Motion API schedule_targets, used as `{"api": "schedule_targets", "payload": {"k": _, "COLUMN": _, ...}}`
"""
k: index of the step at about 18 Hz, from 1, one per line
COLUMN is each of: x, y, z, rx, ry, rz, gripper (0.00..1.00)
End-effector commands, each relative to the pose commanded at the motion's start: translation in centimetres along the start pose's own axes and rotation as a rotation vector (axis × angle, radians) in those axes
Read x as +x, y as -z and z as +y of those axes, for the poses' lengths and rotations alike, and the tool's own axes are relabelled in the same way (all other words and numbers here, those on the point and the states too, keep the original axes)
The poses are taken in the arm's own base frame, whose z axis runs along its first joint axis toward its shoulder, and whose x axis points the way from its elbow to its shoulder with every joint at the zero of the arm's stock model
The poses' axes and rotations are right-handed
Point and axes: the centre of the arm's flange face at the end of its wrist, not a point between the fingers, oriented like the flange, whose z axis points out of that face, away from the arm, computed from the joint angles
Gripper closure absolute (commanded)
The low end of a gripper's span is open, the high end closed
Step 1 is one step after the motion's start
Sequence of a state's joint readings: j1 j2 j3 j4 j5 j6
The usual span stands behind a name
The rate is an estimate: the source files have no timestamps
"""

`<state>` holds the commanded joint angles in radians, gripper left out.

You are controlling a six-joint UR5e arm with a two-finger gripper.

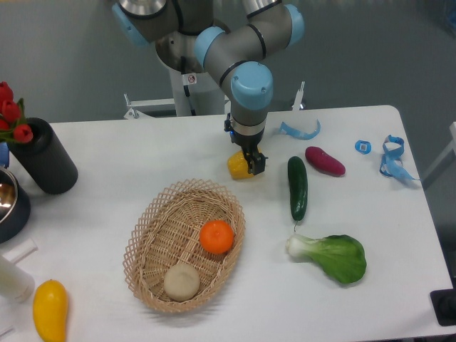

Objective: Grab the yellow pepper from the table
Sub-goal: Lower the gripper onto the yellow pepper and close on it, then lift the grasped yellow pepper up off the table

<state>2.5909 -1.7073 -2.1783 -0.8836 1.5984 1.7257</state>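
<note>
- The yellow pepper (239, 166) lay on the table (142, 153), just beyond the far rim of the wicker basket (153, 235).
- The gripper (251, 162) was down at the pepper's right side; one dark finger covered that edge, the other was hidden, so whether it gripped could not be told.
- The basket held an orange (216, 236) and a pale round thing (182, 282).
- A cucumber (297, 187) lay near on the right, a purple vegetable (325, 161) beyond it, a bok choy (331, 256) nearer the camera.
- A long yellow fruit (50, 310) lay well apart at the front left corner.
</note>
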Motion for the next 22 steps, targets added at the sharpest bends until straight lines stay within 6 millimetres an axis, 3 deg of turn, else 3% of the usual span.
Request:
{"api": "schedule_targets", "payload": {"k": 1, "x": -0.1, "y": 0.0, "z": 0.0, "rx": 0.0, "ry": 0.002, "rz": -0.002, "gripper": 0.01}}
{"api": "schedule_targets", "payload": {"k": 3, "x": -0.4, "y": 0.3, "z": 0.1, "rx": -0.001, "ry": 0.011, "rz": -0.008, "gripper": 0.39}}
{"api": "schedule_targets", "payload": {"k": 5, "x": -0.4, "y": 0.2, "z": 0.1, "rx": -0.002, "ry": 0.011, "rz": -0.006, "gripper": 0.59}}
{"api": "schedule_targets", "payload": {"k": 6, "x": -0.4, "y": 0.2, "z": 0.1, "rx": -0.003, "ry": 0.011, "rz": -0.007, "gripper": 0.64}}
{"api": "schedule_targets", "payload": {"k": 11, "x": -0.9, "y": 0.9, "z": 0.2, "rx": -0.004, "ry": 0.013, "rz": -0.024, "gripper": 0.7}}
{"api": "schedule_targets", "payload": {"k": 13, "x": -1.6, "y": 2.6, "z": 0.3, "rx": -0.003, "ry": 0.014, "rz": -0.058, "gripper": 0.7}}
{"api": "schedule_targets", "payload": {"k": 15, "x": -2.8, "y": 6.1, "z": 0.3, "rx": 0.017, "ry": 0.033, "rz": -0.131, "gripper": 0.7}}
{"api": "schedule_targets", "payload": {"k": 18, "x": -4.0, "y": 11.6, "z": -0.8, "rx": 0.213, "ry": 0.113, "rz": -0.263, "gripper": 0.71}}
{"api": "schedule_targets", "payload": {"k": 22, "x": -5.8, "y": 17.1, "z": -0.5, "rx": 0.415, "ry": 0.238, "rz": -0.363, "gripper": 0.71}}
